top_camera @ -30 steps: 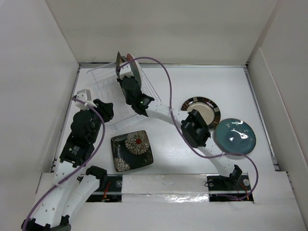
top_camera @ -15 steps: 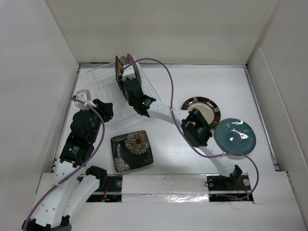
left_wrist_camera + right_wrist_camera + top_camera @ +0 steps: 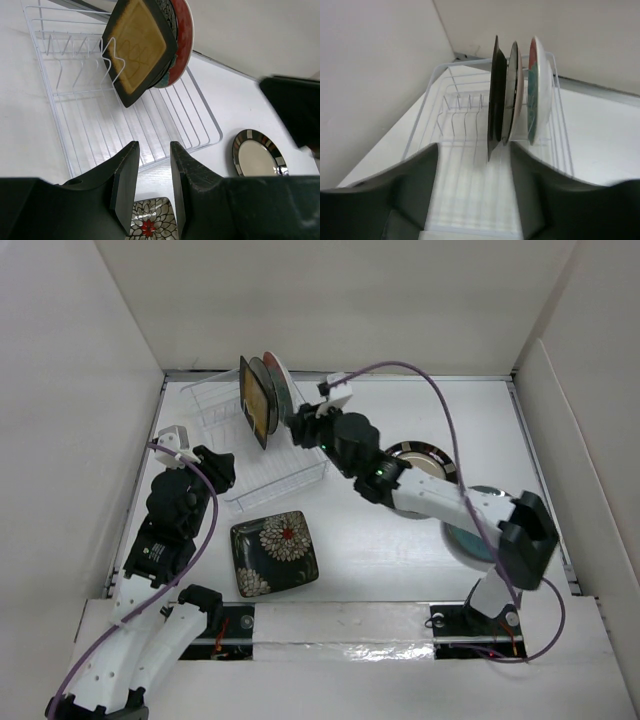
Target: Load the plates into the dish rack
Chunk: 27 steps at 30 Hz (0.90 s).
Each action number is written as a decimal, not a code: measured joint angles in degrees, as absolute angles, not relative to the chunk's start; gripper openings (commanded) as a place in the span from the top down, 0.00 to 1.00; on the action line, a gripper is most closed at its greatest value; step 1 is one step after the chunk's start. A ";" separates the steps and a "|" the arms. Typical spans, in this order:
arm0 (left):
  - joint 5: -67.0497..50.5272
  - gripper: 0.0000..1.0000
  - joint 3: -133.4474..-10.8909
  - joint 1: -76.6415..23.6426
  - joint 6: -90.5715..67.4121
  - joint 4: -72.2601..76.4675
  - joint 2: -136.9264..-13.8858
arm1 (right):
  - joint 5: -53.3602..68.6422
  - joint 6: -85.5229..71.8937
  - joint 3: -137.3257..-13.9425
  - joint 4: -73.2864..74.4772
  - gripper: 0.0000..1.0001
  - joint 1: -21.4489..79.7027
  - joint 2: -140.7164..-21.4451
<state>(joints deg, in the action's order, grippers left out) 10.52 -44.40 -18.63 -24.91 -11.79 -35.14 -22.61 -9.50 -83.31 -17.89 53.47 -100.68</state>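
On the white worktop [image 3: 400, 570] the dish rack [image 3: 205, 410] sits in the far left corner, and it is half loaded. Three plates stand on edge, close together, in its far right part, while the slots toward the left edge are bare. Leftmost of that group is the amber-centred square plate [image 3: 254, 402]. Behind it is a round plate [image 3: 512, 85] seen only edge-on, and last comes the red-and-teal round plate [image 3: 283, 388]. Three plates lie flat outside the rack. The teal plate [image 3: 465, 545] is toward the right edge, largely hidden under the right arm [image 3: 440, 495]. The striped-rim plate [image 3: 435, 462] is near the middle, partly covered by the same arm. The dark floral square plate [image 3: 275, 552] lies by the near edge, left of the middle. The step in hand reads as the gap between two loads. The right tool [image 3: 308, 423] hangs just beside the standing plates with its fingers apart and nothing between them. The left tool [image 3: 215, 468], by the rack's near left side, has its fingers a little apart and grips nothing either. The next move, I judge, calls for one tool to go to a flat plate: most handily the floral one for the left, or the striped one for the right. It would need to catch the plate by the rim, tip it upright and slide it into a free slot beside the amber plate without knocking the three that stand there.
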 measured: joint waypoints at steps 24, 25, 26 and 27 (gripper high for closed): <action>10.55 0.76 -44.40 -18.63 -24.86 -11.79 -35.38 | 3.01 -36.91 -40.03 -13.69 0.41 59.00 -91.85; 10.57 0.76 -44.40 -18.63 -24.86 -11.79 -35.35 | 3.16 -37.98 -39.88 -14.39 0.42 59.00 -92.84; 10.57 0.75 -44.40 -18.63 -24.86 -11.79 -35.35 | 3.55 -39.03 -39.46 -15.94 0.42 58.98 -93.54; 10.57 0.75 -44.40 -18.63 -24.84 -11.79 -35.35 | 4.12 -40.03 -39.22 -17.65 0.43 58.98 -94.15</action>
